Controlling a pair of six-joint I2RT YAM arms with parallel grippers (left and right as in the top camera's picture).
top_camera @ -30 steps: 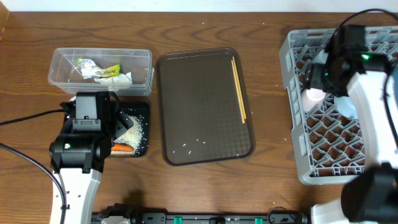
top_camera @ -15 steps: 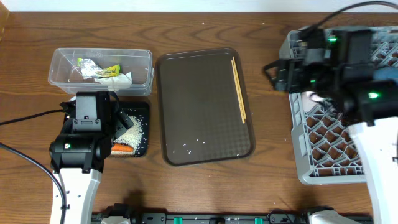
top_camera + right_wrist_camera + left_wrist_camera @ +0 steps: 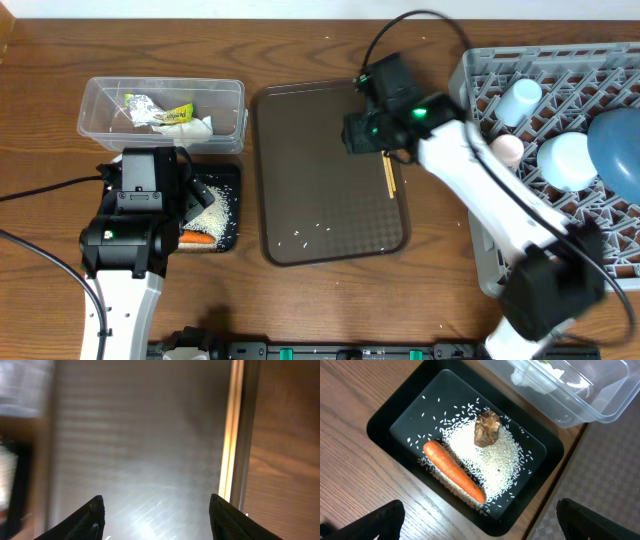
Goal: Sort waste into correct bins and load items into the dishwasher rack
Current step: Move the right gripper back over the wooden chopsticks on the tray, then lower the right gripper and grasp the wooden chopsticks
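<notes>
My left gripper [image 3: 480, 522] is open and empty above the black tray [image 3: 395, 415], which holds an orange carrot [image 3: 454, 472], white rice [image 3: 490, 462] and a brown lump [image 3: 486, 428]. The clear tub [image 3: 230, 95] holds napkins [image 3: 190, 127] and a wrapper [image 3: 172, 114]. My right gripper [image 3: 160, 520] is open and empty over the brown tray [image 3: 310, 180], left of the chopsticks [image 3: 231, 435], which also show in the overhead view [image 3: 388, 175]. The grey rack [image 3: 480, 230] holds a dark blue bowl [image 3: 620, 140], a pale blue piece [image 3: 565, 160] and two pale cups [image 3: 520, 100].
A few rice grains [image 3: 310, 232] lie on the brown tray's near part. The right arm [image 3: 480, 190] stretches from the rack's front across the tray's right edge. The left arm [image 3: 125, 240] stands by the black tray. Bare wooden table lies in front.
My right arm has swung left from over the rack to over the brown tray beside the chopsticks, uncovering the cups and bowl in the rack. The left arm has not moved.
</notes>
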